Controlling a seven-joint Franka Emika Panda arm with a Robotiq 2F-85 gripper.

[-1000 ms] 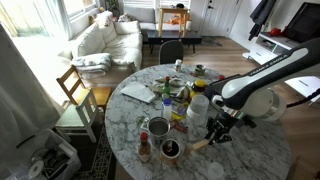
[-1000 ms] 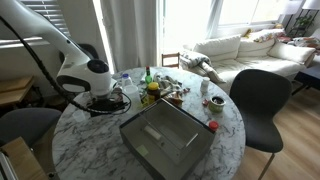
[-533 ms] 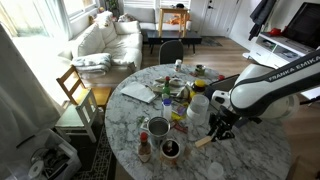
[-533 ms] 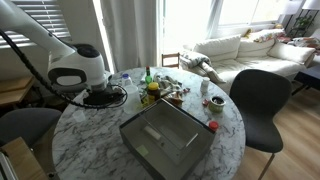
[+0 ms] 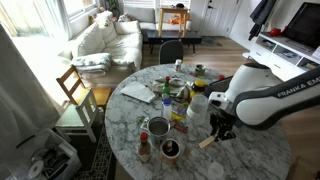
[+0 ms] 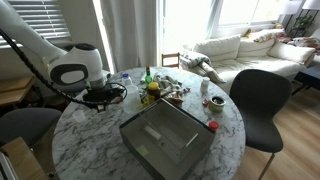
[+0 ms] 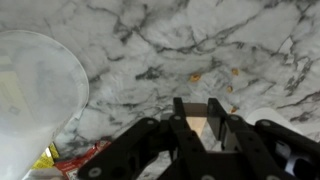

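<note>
Pincer: the black pincer (image 7: pixel 198 108) is pinching a wooden piece (image 7: pixel 197 130) between two straight, matte fingers (image 7: pixel 180 115), which are pressing on its opposite flat sides.
Wooden piece: it is showing as pale, tan and flat-sided, and in an exterior view it is sticking out below the pincer (image 5: pixel 215 133) towards 7 o'clock (image 5: pixel 207 142), just above the table (whether its tip is touching the stone, I cannot tell).
Arm: the arm (image 5: pixel 265 98), a rounded, glossy white shell with black joints, is reaching in over the table edge from 3 o'clock.
Tabletop: the round marble tabletop (image 5: pixel 250 150) is showing white stone with grey veins, smooth and slightly shiny; a few small orange specks (image 7: pixel 195 77) are lying on it at 12 o'clock of the pincer in the wrist view.
Plastic jug: a cloudy, translucent plastic jug (image 5: pixel 197 108) with rounded walls is standing near the pincer at 11 o'clock; in the wrist view it is filling the 9 o'clock side (image 7: pixel 35 95).
Metal cup: a shiny cylindrical metal cup (image 5: pixel 158 127) is standing at 9 o'clock, well apart from the pincer.
Dark cup and sauce bottle: a dark cup (image 5: pixel 170 149) and a slim sauce bottle (image 5: pixel 144 150) are standing beside each other at 8 o'clock.
Open room: bare marble is running from the pincer towards 4 and 5 o'clock, out to the curved rim.
Grey tray: a rectangular, dull grey tray (image 6: pixel 165 135) with low walls is lying mid-table.
Black chair: a black chair (image 6: pixel 258 100) with a curved back is standing just beside the rim.
</note>
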